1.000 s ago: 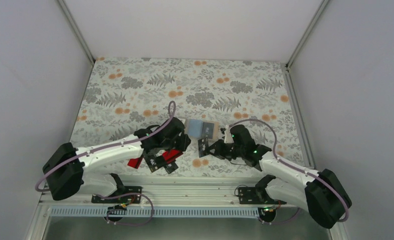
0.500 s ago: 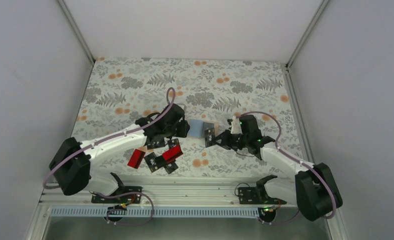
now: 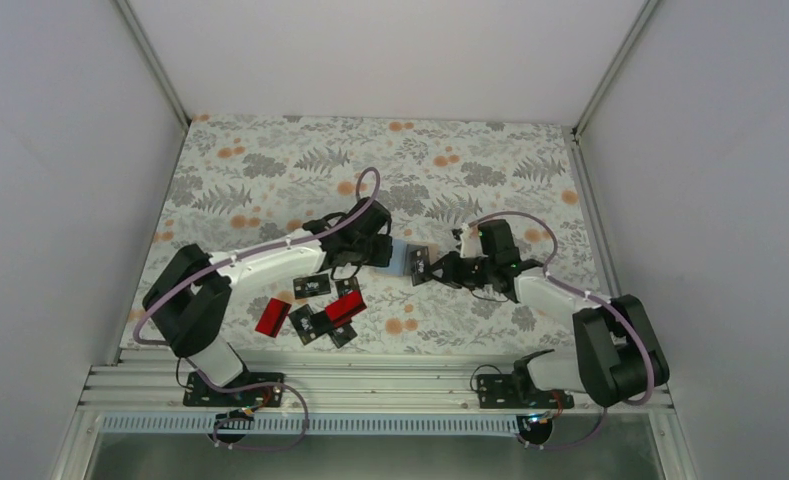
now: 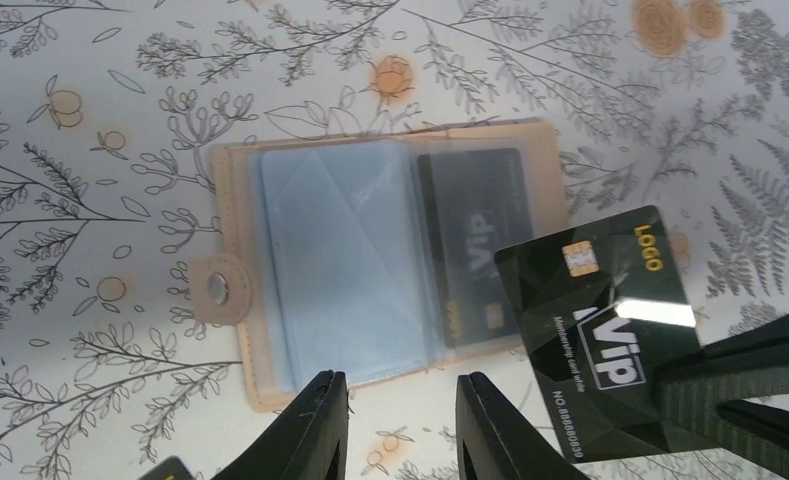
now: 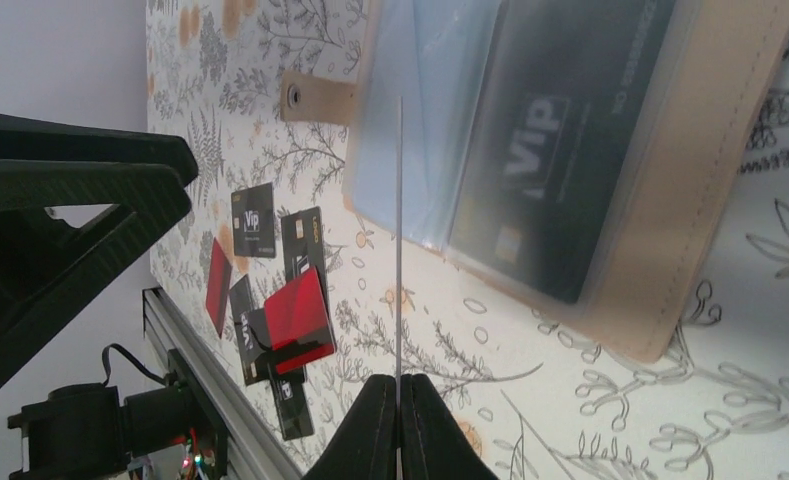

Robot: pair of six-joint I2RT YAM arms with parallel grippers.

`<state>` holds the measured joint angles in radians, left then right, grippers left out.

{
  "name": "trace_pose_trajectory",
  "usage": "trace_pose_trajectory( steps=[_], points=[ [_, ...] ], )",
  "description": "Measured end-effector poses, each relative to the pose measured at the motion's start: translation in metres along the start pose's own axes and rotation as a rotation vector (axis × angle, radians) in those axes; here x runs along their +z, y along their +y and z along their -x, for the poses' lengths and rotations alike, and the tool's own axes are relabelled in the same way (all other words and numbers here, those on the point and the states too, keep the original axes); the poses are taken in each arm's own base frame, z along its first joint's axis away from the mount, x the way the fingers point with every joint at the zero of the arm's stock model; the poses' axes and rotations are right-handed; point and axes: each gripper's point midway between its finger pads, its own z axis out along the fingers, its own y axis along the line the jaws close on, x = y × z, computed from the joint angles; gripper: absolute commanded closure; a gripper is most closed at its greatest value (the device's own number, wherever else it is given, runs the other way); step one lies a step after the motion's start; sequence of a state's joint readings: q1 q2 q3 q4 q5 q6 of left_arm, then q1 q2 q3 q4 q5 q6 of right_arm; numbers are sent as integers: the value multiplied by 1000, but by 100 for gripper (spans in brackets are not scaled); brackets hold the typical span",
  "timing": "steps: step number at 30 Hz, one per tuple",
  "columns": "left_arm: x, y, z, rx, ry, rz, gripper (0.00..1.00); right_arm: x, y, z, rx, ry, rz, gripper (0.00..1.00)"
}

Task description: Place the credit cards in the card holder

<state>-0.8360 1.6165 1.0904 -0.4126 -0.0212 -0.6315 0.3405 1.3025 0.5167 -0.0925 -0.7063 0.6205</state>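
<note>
The card holder (image 4: 335, 265) lies open on the flowered cloth, tan outside and light blue inside, with a black card (image 4: 478, 245) in its right pocket. My right gripper (image 5: 400, 400) is shut on a black VIP credit card (image 4: 600, 330), seen edge-on in the right wrist view and hovering at the holder's right near corner (image 3: 420, 268). Just before the holder's near edge, my left gripper (image 4: 402, 425) is open with nothing between its fingers. In the top view the holder (image 3: 400, 255) sits between both grippers. Loose credit cards, red (image 3: 271, 316) and black (image 3: 315, 286), lie to the near left.
More cards overlap in a small pile (image 3: 330, 322) near the table's front rail (image 3: 370, 375), a red card (image 5: 298, 312) on top. Grey walls close in the left, right and far sides.
My left gripper has moved away from the card pile, forward and right to the holder. The right gripper carried its black card further from the rail, up to the holder's edge.
</note>
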Motion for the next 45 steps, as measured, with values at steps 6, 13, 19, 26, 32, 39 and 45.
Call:
trace_pose_trajectory(
  steps=[6, 13, 19, 26, 32, 39, 45],
  points=[
    [17, 12, -2, -23, 40, 2, 72, 7, -1, 15, -45, -44, 8, 96],
    [33, 0, -11, -10, 103, -73, 72, 11, 7, 34, -91, -95, 34, 96],
    [45, 5, -17, -18, 129, -62, 75, 16, 13, 52, -112, -123, 50, 96],
    [49, 20, -16, -51, 115, -31, 76, 26, 11, 63, -113, -130, 56, 96],
    [52, 34, -22, -68, 121, 4, 76, 37, 0, 64, -89, -115, 52, 96],
    [55, 47, -33, -95, 134, 35, 80, 43, -3, 67, -82, -116, 56, 96],
    [55, 54, -42, -116, 140, 43, 82, 52, -10, 68, -71, -102, 53, 96]
  ],
)
